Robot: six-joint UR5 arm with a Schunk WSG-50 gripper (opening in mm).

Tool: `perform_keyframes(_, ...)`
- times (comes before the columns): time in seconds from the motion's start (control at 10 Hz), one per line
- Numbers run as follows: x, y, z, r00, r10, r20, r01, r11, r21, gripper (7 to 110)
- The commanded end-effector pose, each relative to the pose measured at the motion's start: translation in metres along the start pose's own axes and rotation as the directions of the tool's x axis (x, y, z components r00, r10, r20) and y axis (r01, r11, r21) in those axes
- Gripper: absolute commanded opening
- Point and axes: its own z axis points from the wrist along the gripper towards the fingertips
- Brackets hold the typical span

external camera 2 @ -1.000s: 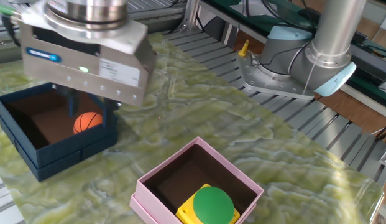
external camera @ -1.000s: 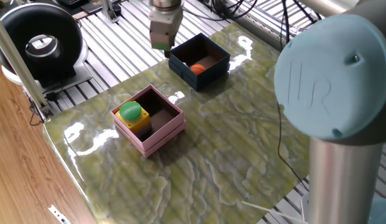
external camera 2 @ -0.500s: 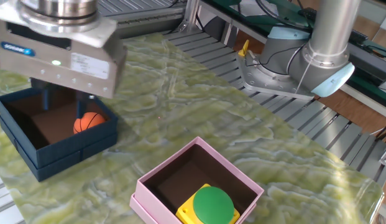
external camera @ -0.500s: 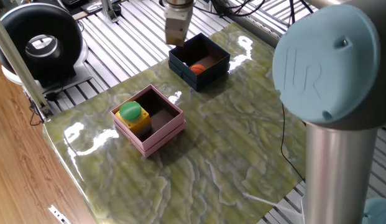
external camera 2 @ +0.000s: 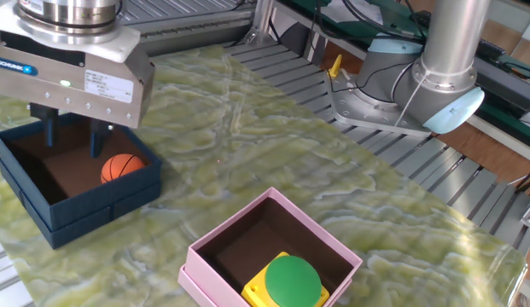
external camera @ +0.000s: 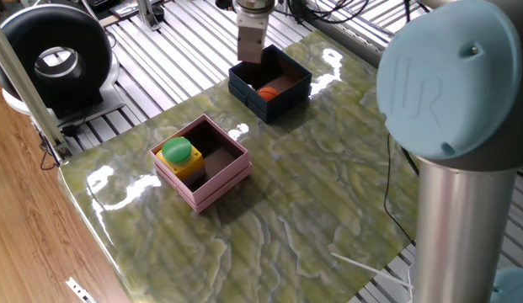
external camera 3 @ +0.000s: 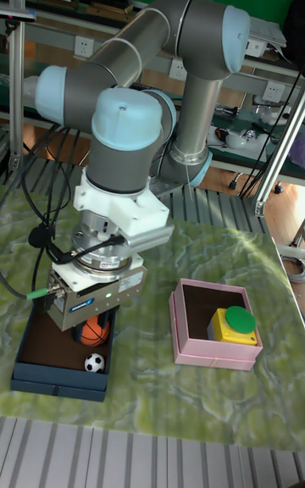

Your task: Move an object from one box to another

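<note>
- Pincer point(external camera 2: 71, 141) hangs over the navy box point(external camera 2: 94, 207), fingers apart, nothing between them.
- Orange ball point(external camera 2: 121, 167) sits inside the navy box; a small black-and-white ball point(external camera 3: 94, 362) lies near it.
- The navy box sits near the table's point(external camera: 312, 194) edge.
- Orange ball looks light, smooth, prone to roll: grip across its widest part, centred.
- Pink box point(external camera 2: 333, 246) already holds a yellow block with a green cap point(external camera 2: 291, 278); the free half is the drop spot.

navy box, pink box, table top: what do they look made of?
Navy box: probably matte cardboard; thin straight walls, no shine. Pink box: likely the same, matte, with a stepped rim like a nested lid. Table top: glossy green marble-pattern surface with bright glare; real stone or a printed sheet, I cannot tell.
</note>
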Motion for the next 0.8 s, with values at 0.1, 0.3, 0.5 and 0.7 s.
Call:
perform_keyframes(0.1, 0.018, -0.006, 0.0, 0.999, 0.047, 0.006, -0.047, 0.998, 0.031, 22)
perform_keyframes(0.3, 0.015, 0.001, 0.013, 0.999, 0.05, 0.011, -0.05, 0.999, 0.017, 22)
perform_keyframes(0.5, 0.021, 0.009, 0.021, 0.999, 0.032, 0.008, -0.032, 0.999, 0.001, 22)
perform_keyframes(0.7, 0.026, 0.014, 0.031, 1.0, 0.017, 0.019, -0.017, 1.0, -0.015, 22)
